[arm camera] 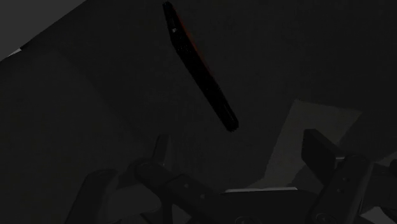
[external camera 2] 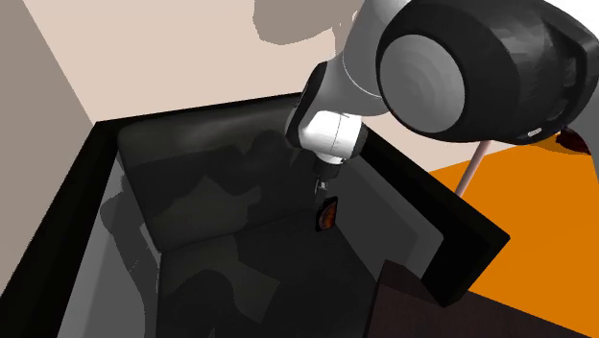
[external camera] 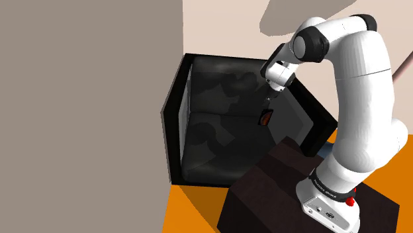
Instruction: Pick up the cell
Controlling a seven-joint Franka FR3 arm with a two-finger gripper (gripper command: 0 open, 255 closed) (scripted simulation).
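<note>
The cell is a thin black slab with an orange-red face. It stands on edge on the seat of a black armchair, close to the armrest on the shoulder view's right. In the second exterior view the cell sits just below my black gripper, which hangs over it from the white wrist. In the wrist view the cell shows edge-on as a slanted dark bar ahead of the gripper. The fingers stand apart, open, with nothing between them.
The armchair's tall black arms and back wall in the seat on three sides. My dark stand sits against the chair's front on an orange floor. A grey wall fills the shoulder view's left. A thin pale rod leans nearby.
</note>
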